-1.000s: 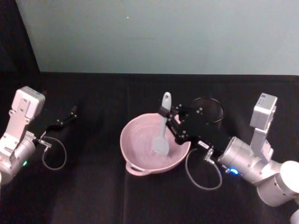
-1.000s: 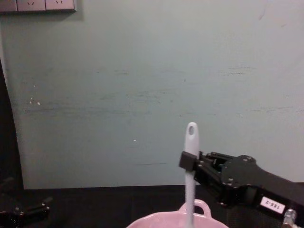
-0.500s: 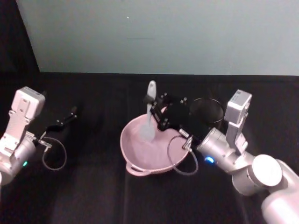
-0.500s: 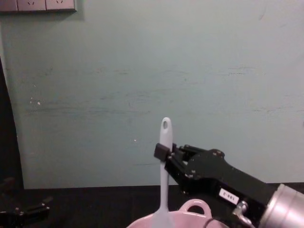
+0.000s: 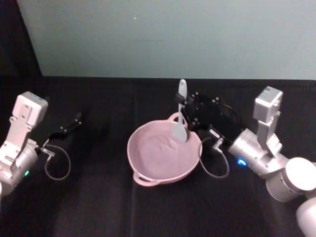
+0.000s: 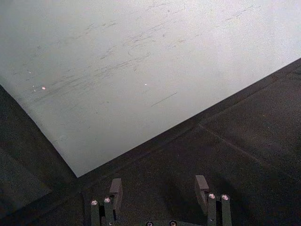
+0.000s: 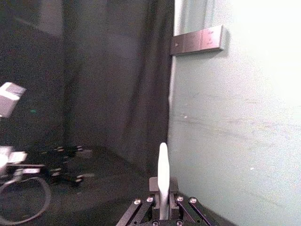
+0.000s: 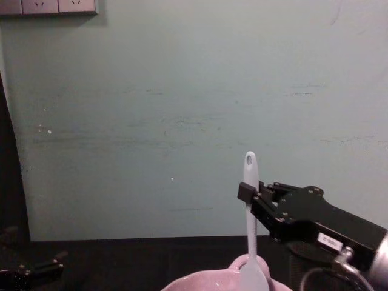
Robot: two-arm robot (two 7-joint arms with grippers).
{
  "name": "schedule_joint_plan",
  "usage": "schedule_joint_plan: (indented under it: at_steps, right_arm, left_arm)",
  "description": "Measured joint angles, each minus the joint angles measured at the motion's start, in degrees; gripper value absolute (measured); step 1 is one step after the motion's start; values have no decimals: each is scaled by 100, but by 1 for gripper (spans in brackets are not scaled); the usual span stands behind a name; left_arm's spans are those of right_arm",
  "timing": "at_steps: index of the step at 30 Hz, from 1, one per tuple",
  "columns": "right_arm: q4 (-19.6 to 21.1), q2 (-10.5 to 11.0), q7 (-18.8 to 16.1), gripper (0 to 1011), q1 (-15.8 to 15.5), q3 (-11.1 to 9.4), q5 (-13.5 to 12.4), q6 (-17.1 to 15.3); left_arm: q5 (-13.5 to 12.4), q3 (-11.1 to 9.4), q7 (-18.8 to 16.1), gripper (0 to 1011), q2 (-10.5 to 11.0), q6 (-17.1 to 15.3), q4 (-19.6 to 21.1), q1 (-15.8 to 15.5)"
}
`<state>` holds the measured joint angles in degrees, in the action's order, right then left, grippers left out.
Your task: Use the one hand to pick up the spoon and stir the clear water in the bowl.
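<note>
Stirring — my right gripper point(image 5: 183, 106) grasps the spoon point(image 5: 180, 129) upright at the far right of the bowl point(image 5: 148, 180); next I should sweep it round through the clear water point(image 5: 155, 148) — left gripper point(image 5: 75, 120) parked at left, fingers parted.

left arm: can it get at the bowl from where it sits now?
Probably yes: bare black cloth lies between the left gripper and the left rim of the bowl. The right gripper, shut on the spoon, occupies the far right side.
</note>
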<state>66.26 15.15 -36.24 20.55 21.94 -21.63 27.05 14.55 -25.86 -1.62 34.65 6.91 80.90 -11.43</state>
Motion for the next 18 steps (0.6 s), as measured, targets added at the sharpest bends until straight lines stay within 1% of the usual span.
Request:
schedule_joint_plan:
  at_steps: [1, 2, 4, 5, 8, 9, 12, 14, 15, 17, 18]
  right_arm:
    - [68, 35, -36, 111, -43, -2, -32, -42]
    - [256, 121, -134, 112, -161, -3, -120, -145]
    - [445, 199, -222, 111, -284, 6, -208, -228]
    - [602, 260, -306, 111, -385, 32, -288, -291]
    - [804, 306, -442, 112, -508, 131, -384, -341]
    - [804, 306, -442, 111, -508, 131, -384, -341]
    - [865, 271, -522, 111, -521, 266, -426, -362]
    - [831, 199, -558, 111, -466, 371, -431, -366]
    - [767, 141, -563, 112, -415, 434, -419, -346]
    - [676, 67, -560, 111, -350, 482, -392, -280]
    - [534, -21, -522, 112, -272, 511, -339, -175]
  left_arm:
    - [0, 0, 0, 1011, 0, 0, 0, 0]
    - [0, 0, 0, 1011, 0, 0, 0, 0]
    - [0, 0, 0, 1011, 0, 0, 0, 0]
    - [0, 0, 0, 1011, 0, 0, 0, 0]
    - [0, 0, 0, 1011, 0, 0, 0, -1]
    - [0, 0, 0, 1011, 0, 0, 0, 0]
    - [0, 0, 0, 1011, 0, 0, 0, 0]
    - [0, 0, 0, 1011, 0, 0, 0, 0]
    - [0, 0, 0, 1011, 0, 0, 0, 0]
    - [0, 0, 0, 1011, 0, 0, 0, 0]
    - [0, 0, 0, 1011, 0, 0, 0, 0]
